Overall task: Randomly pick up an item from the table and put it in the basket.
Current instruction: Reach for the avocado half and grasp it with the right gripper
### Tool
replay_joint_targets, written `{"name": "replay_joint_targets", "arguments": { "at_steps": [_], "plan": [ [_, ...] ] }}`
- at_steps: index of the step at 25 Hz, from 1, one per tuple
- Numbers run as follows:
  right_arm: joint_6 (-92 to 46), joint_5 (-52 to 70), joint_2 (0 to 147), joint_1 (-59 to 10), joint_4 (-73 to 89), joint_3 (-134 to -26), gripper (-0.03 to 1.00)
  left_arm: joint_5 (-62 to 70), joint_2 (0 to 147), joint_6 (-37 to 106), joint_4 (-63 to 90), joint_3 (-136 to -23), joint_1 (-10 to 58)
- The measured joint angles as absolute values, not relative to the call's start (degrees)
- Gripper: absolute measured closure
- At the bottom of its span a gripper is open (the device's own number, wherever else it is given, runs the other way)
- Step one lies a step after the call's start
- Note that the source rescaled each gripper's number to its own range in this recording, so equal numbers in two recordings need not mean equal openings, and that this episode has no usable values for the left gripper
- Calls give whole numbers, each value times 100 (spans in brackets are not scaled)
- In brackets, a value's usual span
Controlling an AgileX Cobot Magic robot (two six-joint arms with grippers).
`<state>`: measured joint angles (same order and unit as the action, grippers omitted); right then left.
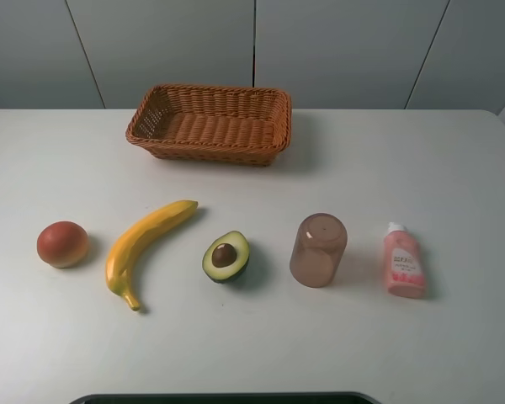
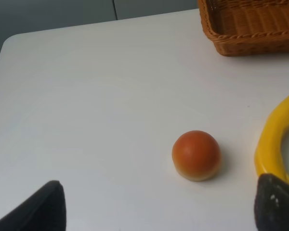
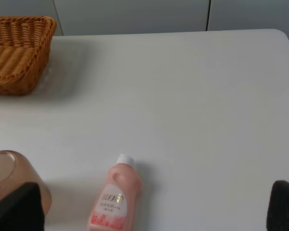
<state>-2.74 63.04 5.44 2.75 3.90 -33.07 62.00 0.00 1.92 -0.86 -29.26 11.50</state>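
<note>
avocado half (image 1: pixel 225 257) sits cut face up (pit showing) on the worktop (image 1: pixel 404 168), well in front of the basket (image 1: pixel 210 150), not in it. left gripper (image 2: pixel 164 191) spread wide, empty, front-left of the basket. right gripper (image 3: pixel 155 191) also wide, empty, front-right of the basket.

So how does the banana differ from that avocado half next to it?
The banana is long, curved and yellow; the avocado half is short, rounded and dark-skinned. The banana is whole, while the avocado half is cut, its pale face and brown pit turned up. Both lie on the white table, apart from each other, outside the basket.
</note>
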Motion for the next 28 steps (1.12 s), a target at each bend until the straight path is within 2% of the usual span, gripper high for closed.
{"name": "replay_joint_targets", "arguments": {
  "at_steps": [9, 20, 24, 28],
  "plan": [
    [-960, 6429, 3124, 275, 652, -5133, -3, 6200, 0, 192, -86, -2926, 1150],
    [-2272, 6231, 5247, 233, 2325, -6139, -3, 6200, 0, 192, -86, -2926, 1150],
    [-2363, 5726, 5834, -395, 2452, -6199, -3, 6200, 0, 181, -86, -2926, 1150],
    [-2138, 5156, 6537, -1339, 2360, -6206, -3, 6200, 0, 169, -86, -2926, 1150]
  ]
}}
